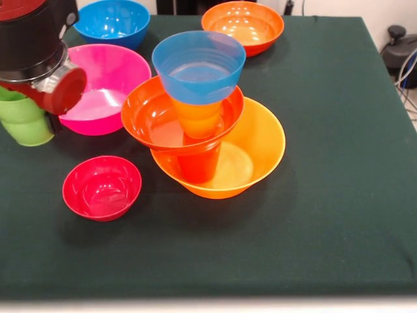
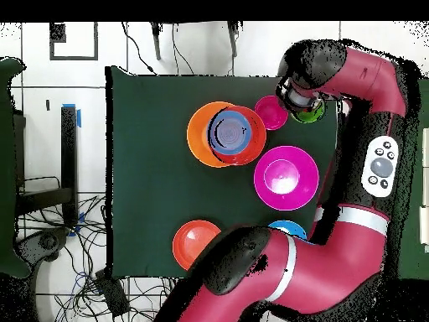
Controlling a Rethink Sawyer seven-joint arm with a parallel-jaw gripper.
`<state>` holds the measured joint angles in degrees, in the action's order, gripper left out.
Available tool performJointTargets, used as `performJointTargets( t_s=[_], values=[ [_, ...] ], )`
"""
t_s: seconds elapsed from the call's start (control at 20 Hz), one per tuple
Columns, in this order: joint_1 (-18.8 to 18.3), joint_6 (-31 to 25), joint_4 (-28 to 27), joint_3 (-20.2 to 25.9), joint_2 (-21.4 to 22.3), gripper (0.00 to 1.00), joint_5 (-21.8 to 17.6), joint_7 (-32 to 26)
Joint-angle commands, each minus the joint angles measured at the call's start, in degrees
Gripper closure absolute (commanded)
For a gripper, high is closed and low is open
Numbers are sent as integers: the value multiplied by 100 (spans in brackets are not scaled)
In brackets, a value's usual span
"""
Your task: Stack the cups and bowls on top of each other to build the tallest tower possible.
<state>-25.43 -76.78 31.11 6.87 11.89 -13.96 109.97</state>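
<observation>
The tower has the widest orange bowl as its base. In it stands a red-orange cup, then a red-orange bowl, an orange cup and a blue bowl on top. It also shows in the overhead view. My gripper is at the far left, right at the light green cup. The wrist hides its grip. In the overhead view the gripper covers most of the green cup.
A pink bowl sits left of the tower, next to the arm. A small crimson bowl lies in front of it. A second blue bowl and a red-orange bowl stand at the far edge.
</observation>
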Motion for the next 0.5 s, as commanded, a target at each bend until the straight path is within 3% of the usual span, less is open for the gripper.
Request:
performJointTargets(
  t_s=[0.05,0.5],
  values=[
    [295,-759,-218,417,11,100,-108,-1143],
    [451,-1119,-346,465,116,100,83,-1003]
  ],
)
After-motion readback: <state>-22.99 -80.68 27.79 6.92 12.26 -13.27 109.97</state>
